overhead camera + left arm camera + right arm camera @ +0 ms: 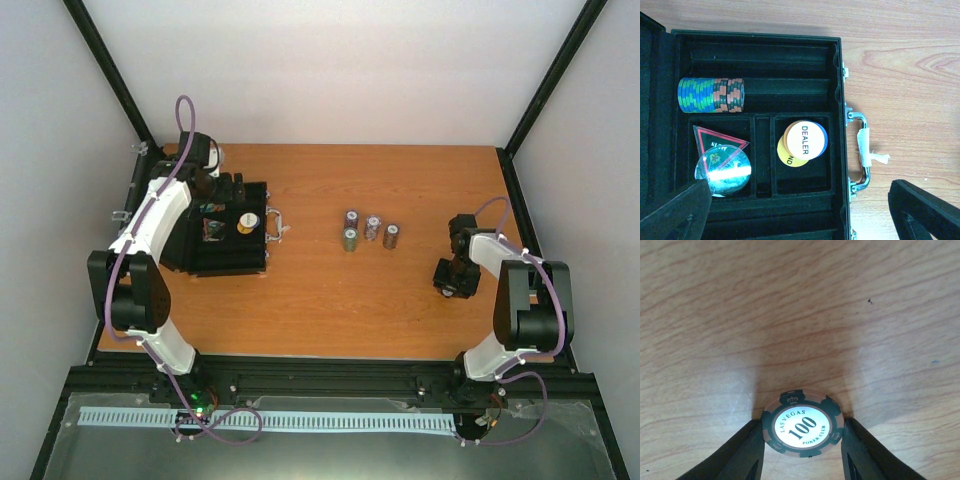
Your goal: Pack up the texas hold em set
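case [837, 75] open, on left part of worktop [400, 320] | inside: chip row [712, 95] lying in a groove, dealer discs [802, 142] and triangular token [715, 140] in separate lower compartments | four chip stacks [370, 232] upright mid-worktop | 100 chip [802, 426] at right, right end effector [803, 424] pinching its two edges | left end effector [800, 215] spread wide above case

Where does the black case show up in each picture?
Top external: black case on the left of the table, silver handle toward centre.
Left wrist: case fills most of the frame, open, handle on the right.
Right wrist: not in view.
Shared landmark: the wooden table.
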